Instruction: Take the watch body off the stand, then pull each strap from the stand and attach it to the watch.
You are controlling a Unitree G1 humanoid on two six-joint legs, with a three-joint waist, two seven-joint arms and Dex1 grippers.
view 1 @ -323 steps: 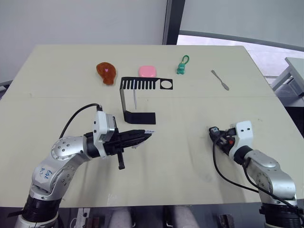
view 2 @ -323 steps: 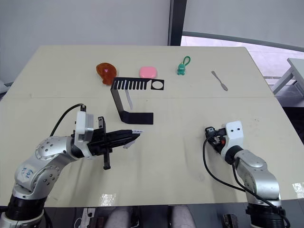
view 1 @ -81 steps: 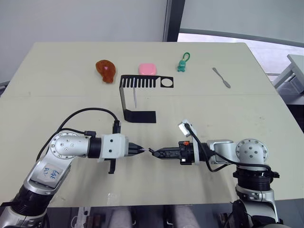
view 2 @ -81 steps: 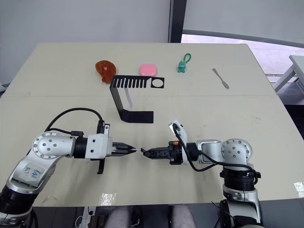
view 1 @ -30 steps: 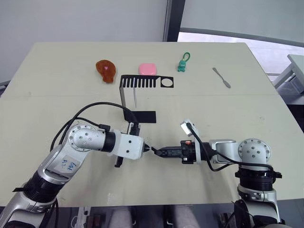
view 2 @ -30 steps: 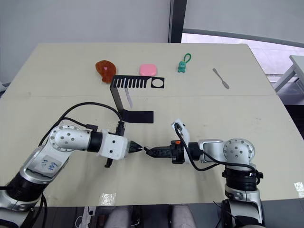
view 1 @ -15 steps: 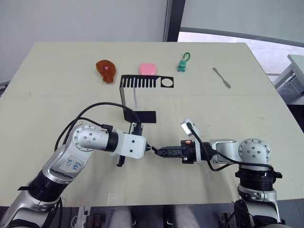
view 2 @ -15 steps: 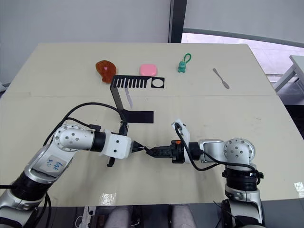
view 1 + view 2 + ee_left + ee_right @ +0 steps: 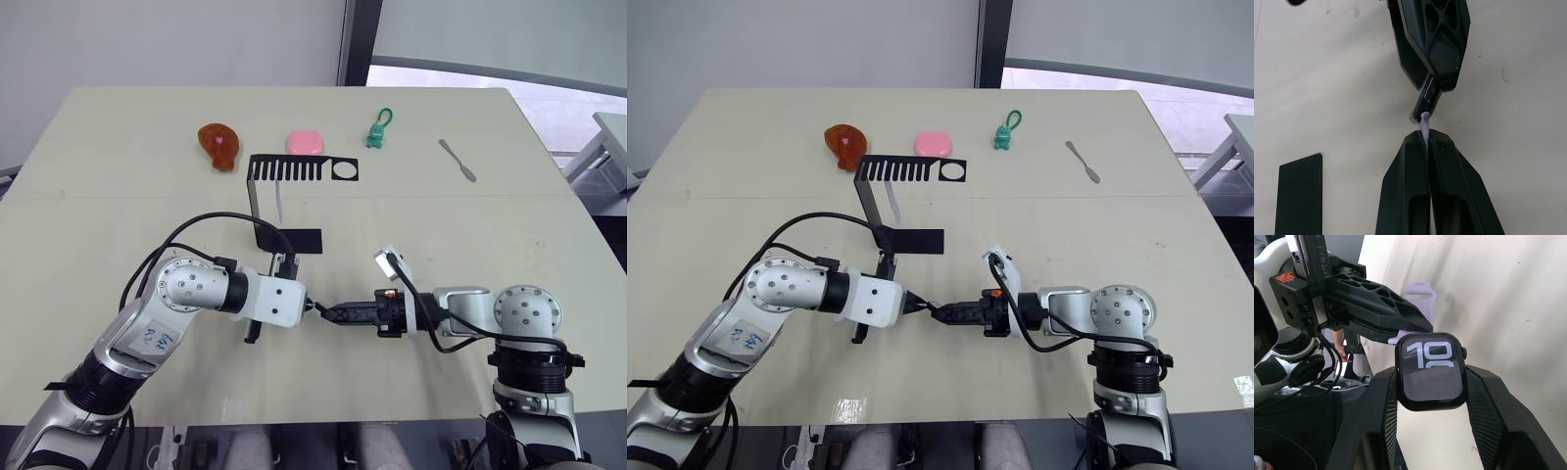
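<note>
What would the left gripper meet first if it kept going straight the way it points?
The watch body, held edge-on in the right gripper. The left gripper, shut on a strap, already has the strap's tip at the case edge, though actual contact is unclear.

Blk watch body (image 9: pixel 1434 372), lavender strap (image 9: pixel 1419 294), blk stand (image 9: pixel 284 196).

A pale beige table (image 9: pixel 118 147) filled most of the scene. Behind its far edge stood a plain grey wall (image 9: pixel 176 44), split by a dark vertical post (image 9: pixel 355 44). To the far right lay light grey floor (image 9: pixel 558 113) and the corner of another table (image 9: pixel 609 132).
</note>
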